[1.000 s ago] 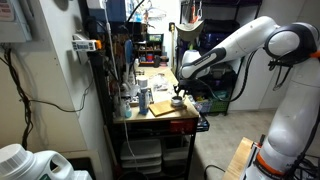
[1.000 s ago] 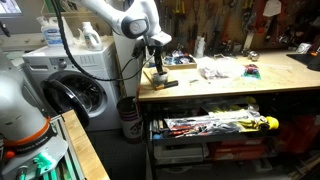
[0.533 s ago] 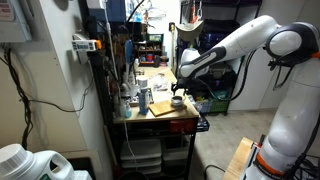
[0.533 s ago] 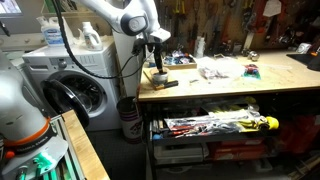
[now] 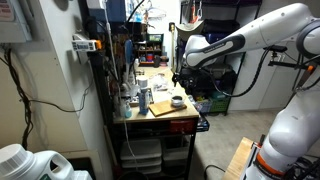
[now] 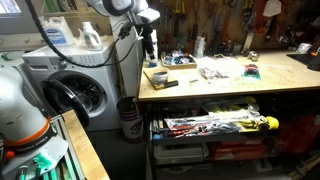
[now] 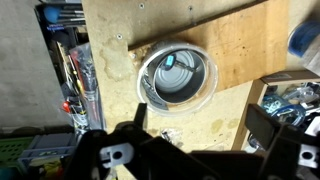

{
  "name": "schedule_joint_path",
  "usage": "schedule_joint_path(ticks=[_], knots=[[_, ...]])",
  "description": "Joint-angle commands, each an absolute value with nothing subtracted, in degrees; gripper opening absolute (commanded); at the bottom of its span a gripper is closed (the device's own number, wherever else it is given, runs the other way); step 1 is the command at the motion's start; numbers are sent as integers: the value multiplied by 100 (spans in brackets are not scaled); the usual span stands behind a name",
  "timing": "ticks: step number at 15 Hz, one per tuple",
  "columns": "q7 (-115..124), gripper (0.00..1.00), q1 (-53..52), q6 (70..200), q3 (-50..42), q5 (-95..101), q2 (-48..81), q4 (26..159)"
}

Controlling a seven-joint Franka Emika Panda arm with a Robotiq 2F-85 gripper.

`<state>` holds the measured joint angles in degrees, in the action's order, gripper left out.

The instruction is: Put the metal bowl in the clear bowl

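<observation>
Nesting in the clear bowl point(image 7: 207, 90) at the board's point(image 7: 245, 40) edge, the metal bowl point(image 7: 172, 76); hand point(image 7: 198, 122) released above.

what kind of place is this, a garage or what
Most likely a home garage or utility-room workshop. A front-loading washing machine stands beside a wooden workbench, and hand tools hang along the wall behind the bench.
</observation>
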<state>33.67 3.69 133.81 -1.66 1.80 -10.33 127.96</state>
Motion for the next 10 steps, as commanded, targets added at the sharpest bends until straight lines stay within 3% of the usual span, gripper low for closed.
schedule_joint_path(ticks=[1, 10], knots=[[4524, 100, 559, 12556, 81, 274, -1897, 13133], [6214, 100, 771, 12013, 513, 890, -2405, 13094]])
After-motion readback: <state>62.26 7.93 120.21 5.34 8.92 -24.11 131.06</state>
